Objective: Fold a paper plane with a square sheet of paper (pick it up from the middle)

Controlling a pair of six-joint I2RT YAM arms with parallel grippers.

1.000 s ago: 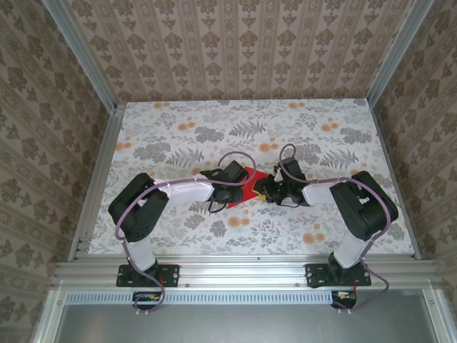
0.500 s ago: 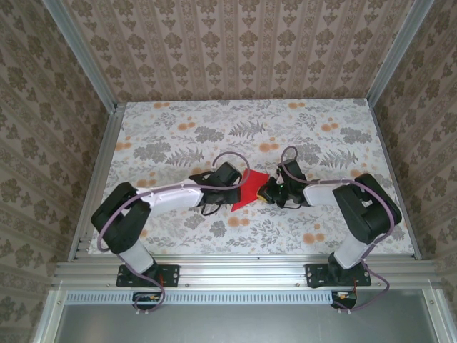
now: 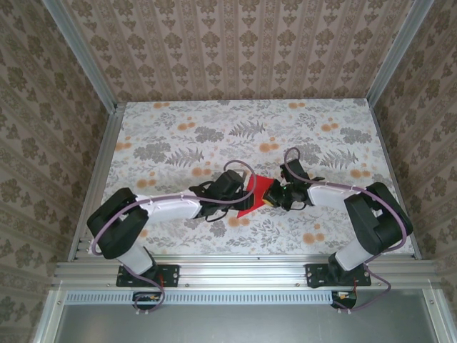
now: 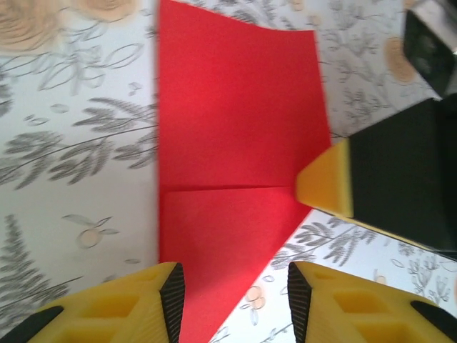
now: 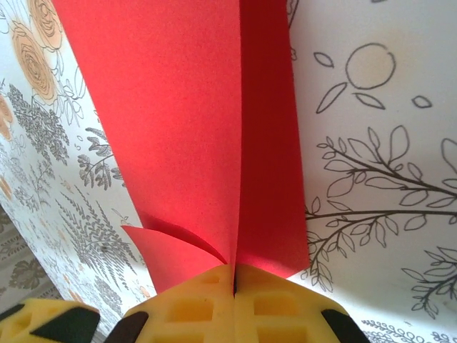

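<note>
Right gripper (image 5: 234, 280) clamped on edge of square sheet of paper (image 4: 228, 121) — left gripper (image 4: 235, 294), jaws apart, had sheet lying straight ahead.

red paper (image 3: 250, 205) partly hidden under left gripper (image 3: 241, 191) and right gripper (image 3: 274, 196) from above; top cut off at right wrist, pinched edge buried

Laboratory robot test cell, shown by an aluminium profile frame (image 3: 243, 270) along the near edge and up the corners, wallpaper-patterned wall panels (image 3: 243, 50) left, far and right, and a floral-printed table (image 3: 178, 128).
</note>
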